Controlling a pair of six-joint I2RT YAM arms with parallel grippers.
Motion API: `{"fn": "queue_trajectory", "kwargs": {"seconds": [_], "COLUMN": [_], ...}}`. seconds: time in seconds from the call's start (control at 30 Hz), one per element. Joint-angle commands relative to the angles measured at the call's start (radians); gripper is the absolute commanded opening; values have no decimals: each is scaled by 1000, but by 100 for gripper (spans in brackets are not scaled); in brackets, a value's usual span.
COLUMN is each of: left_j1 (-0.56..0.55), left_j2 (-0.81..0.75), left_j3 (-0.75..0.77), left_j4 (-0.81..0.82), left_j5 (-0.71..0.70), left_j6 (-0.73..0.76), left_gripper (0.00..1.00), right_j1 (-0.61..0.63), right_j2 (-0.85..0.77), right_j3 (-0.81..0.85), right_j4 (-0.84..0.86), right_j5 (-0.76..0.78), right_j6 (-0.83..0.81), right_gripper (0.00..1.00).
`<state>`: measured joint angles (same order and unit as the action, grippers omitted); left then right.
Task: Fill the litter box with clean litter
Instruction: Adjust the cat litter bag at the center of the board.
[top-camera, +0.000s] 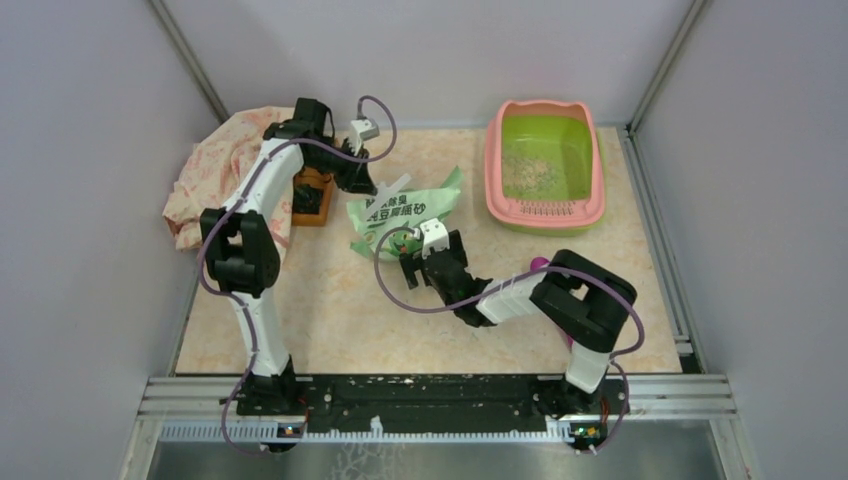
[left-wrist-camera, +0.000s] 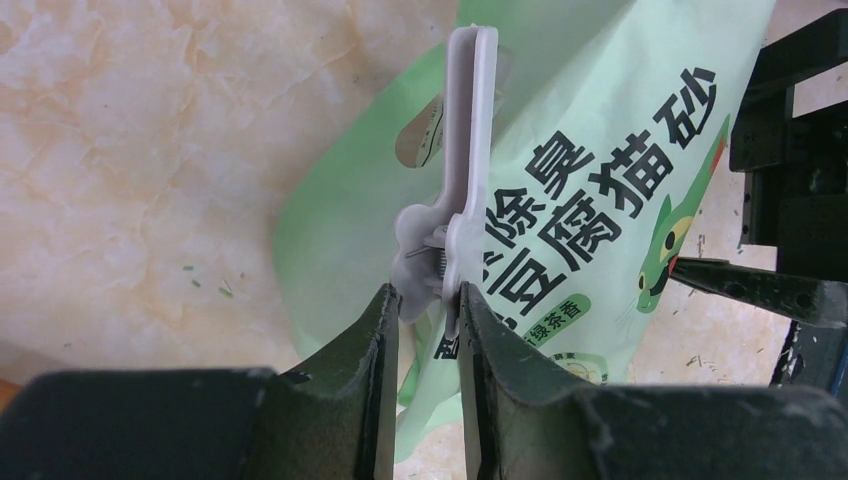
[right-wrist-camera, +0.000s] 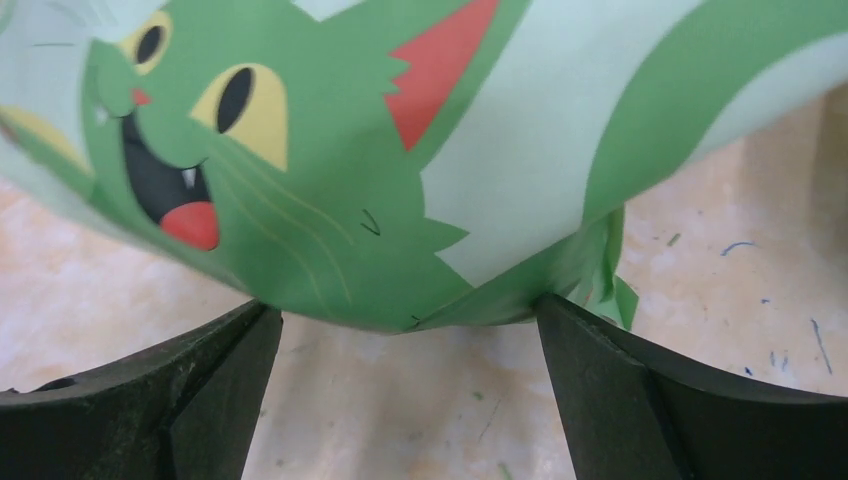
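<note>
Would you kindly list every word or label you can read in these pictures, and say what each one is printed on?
"除臭": big black characters, upper line on the light green bag; anything before them is hidden behind the white clip.
"豆腐猫砂": big black characters, the line below on the same bag.
Small dark green oval label on the bag: too small and partly hidden to read.
Nothing else carries readable text.

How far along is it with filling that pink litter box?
Barely started: the litter box holds only a thin scatter of litter. In hand: the left gripper pinches the white clip on the green bag, and the right gripper stands open at its bottom edge. Left: unclipping and pouring.
</note>
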<state>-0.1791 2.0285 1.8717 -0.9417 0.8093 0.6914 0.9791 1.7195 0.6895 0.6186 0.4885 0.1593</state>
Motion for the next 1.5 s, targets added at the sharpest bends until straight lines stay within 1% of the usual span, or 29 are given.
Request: {"fn": "queue_trajectory", "kwargs": {"seconds": [0.0,0.17,0.3,0.33,0.37,0.43,0.53,0.7,0.8,0.93,1.07,1.2,1.33,1.47], "left_j1": [3,-3,-5,-5,-5,-5,-8,-8,-8,-8,-15,-31,-39,-39], "left_j2": [17,19,14,11,6,1,1,-15,-49,-96,-132,-174,-227,-257], "left_j3": [1,-8,-4,-3,-3,-6,-11,3,2,-13,-14,-28,-77,-102], "left_j4": [0,-1,-1,-1,0,0,1,4,3,1,-4,2,41,101], "left_j5": [-14,-19,-18,-14,-7,2,-5,-40,-37,-10,15,9,-22,-83], "left_j6": [10,7,4,4,3,3,-3,-16,-18,-19,-20,-30,-65,-149], "left_gripper": [20,20,20,20,20,20,21,20,21,22,23,24,24,28], "right_j1": [-12,-61,-102,-129,-161,-223,-272,-264,-235,-231,-237,-259,-267,-300], "right_j2": [76,67,42,38,34,28,2,-107,-165,-245,-324,-348,-363,-382], "right_j3": [54,63,65,68,70,76,76,45,46,103,124,180,280,369], "right_j4": [138,140,140,125,113,93,59,-73,-203,-425,-520,-605,-715,-779], "right_j5": [206,206,168,140,66,-12,-116,-287,-327,-410,-451,-485,-530,-610], "right_j6": [20,43,10,23,53,98,106,116,108,121,163,188,136,16], "right_gripper": [99,98,98,98,98,98,97,91,91,91,92,92,92,91]}}
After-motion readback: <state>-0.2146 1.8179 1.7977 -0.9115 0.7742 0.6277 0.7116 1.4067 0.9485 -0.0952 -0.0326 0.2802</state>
